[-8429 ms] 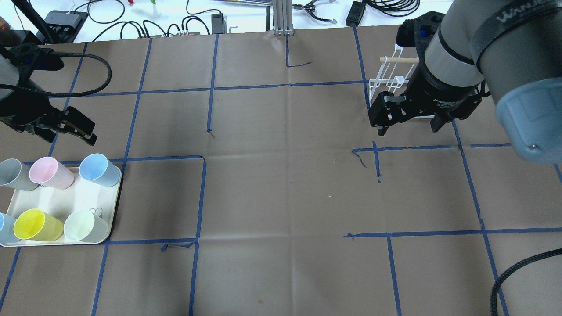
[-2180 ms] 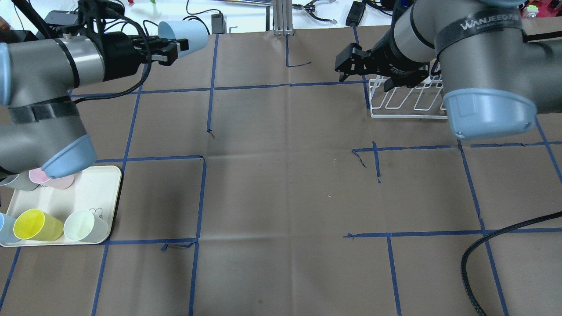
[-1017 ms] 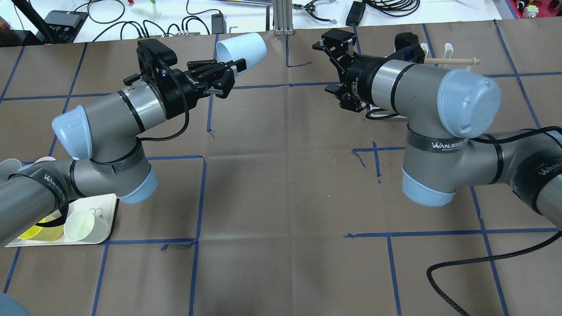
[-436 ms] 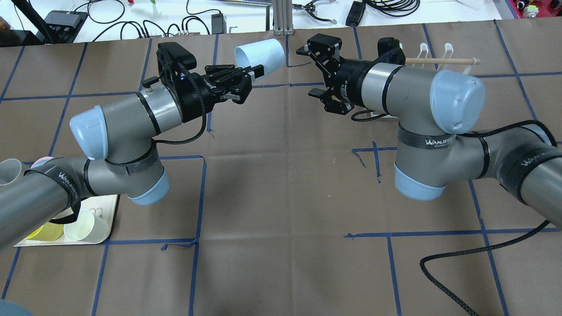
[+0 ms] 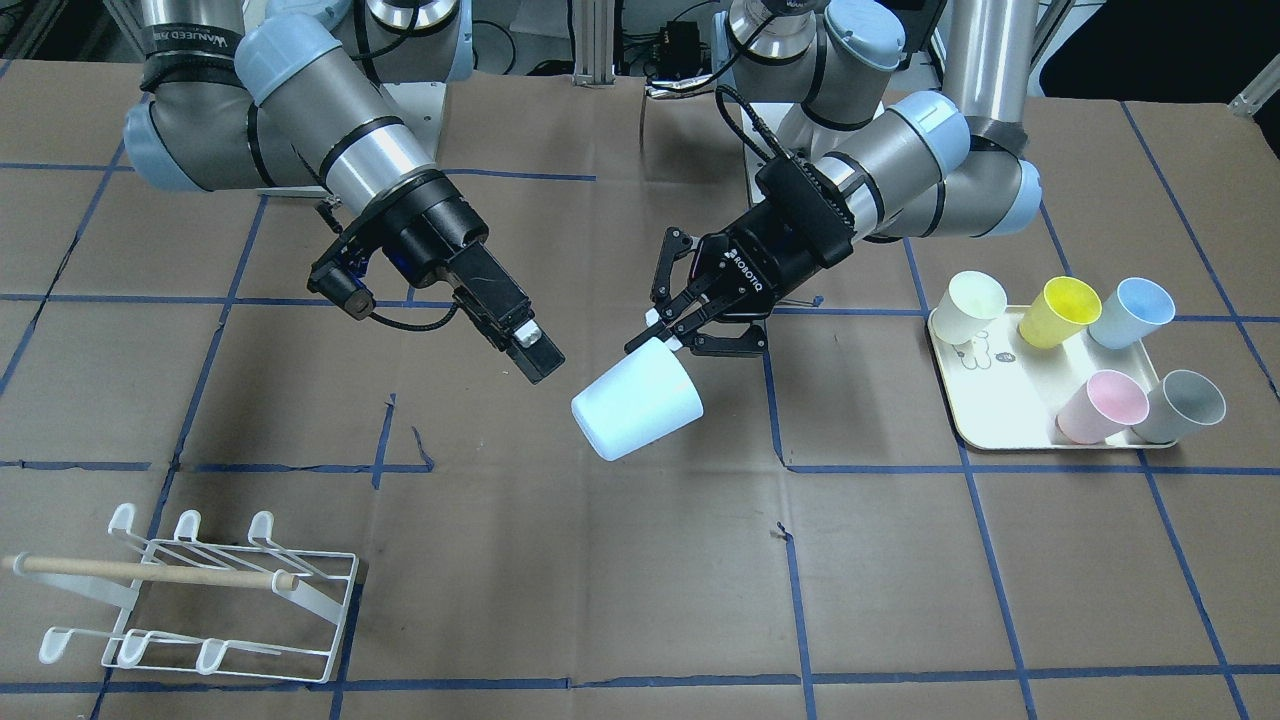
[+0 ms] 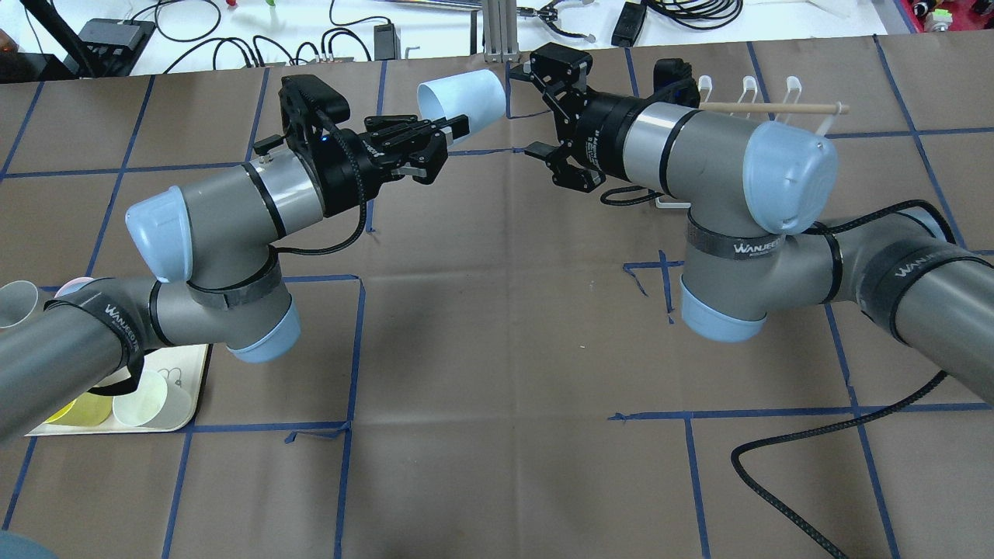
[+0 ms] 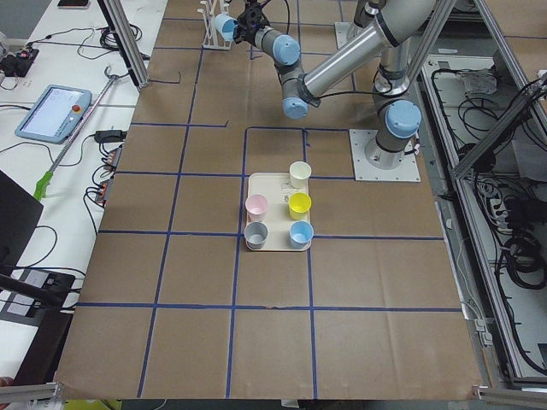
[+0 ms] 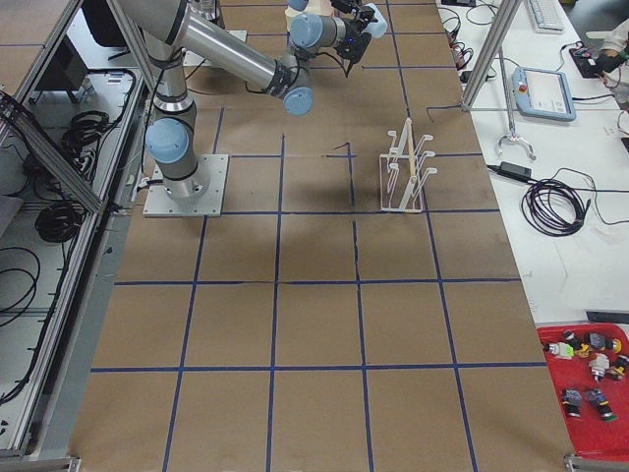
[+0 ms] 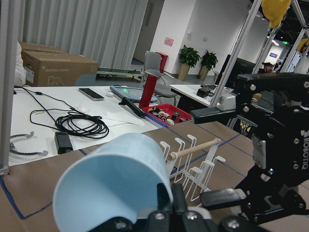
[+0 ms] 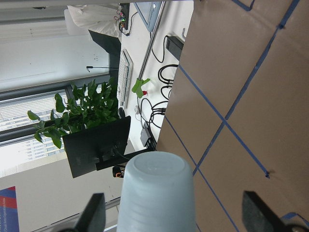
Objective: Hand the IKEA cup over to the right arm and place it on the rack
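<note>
Left hand [image 5: 655,338]: clamped on the rim of a pale blue cup [image 5: 637,405], tilted above the mid-tabletop. Right hand [image 6: 534,112]: fingers spread wide, holding nothing, at 3 o'clock of the cup in the overhead view, facing its base, not touching. Rack [image 5: 200,600]: on the tabletop, well apart.

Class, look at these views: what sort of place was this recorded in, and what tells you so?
Most likely a robotics lab in an office building: the left arm and right arm work at a tape-gridded table, with a teach pendant and potted plants nearby.
</note>
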Robot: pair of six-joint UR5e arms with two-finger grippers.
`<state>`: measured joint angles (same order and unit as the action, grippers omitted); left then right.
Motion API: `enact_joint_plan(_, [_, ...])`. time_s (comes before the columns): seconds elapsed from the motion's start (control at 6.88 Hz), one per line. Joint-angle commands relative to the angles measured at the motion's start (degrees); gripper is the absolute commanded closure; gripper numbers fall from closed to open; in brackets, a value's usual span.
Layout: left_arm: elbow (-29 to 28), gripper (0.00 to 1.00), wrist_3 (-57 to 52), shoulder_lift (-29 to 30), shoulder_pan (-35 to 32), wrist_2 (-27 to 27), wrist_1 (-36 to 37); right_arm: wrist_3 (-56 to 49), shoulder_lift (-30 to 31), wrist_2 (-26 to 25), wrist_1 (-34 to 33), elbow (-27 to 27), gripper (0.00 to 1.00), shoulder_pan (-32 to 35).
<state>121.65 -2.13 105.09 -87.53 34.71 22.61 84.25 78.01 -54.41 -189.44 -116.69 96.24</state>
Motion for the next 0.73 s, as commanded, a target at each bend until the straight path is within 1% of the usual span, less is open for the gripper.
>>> enact_joint_plan(0.0, [0.0,0.95,0.54,-0.06,-0.09,0.0,-0.02,4.78,-4.6,-0.52,-3.39,2.77,0.01,2.45])
enact_joint_plan(0.15, [0.0,0.95,0.54,0.03,-0.09,0.0,-0.02,6.96,-5.84,-0.52,-3.31,4.7,0.01,2.81])
enact_joint_plan(0.58, [0.0,0.94,0.72,-0.06,-0.09,0.0,-0.02,7.34,-6.29,-0.52,-3.4,5.16,0.01,2.9])
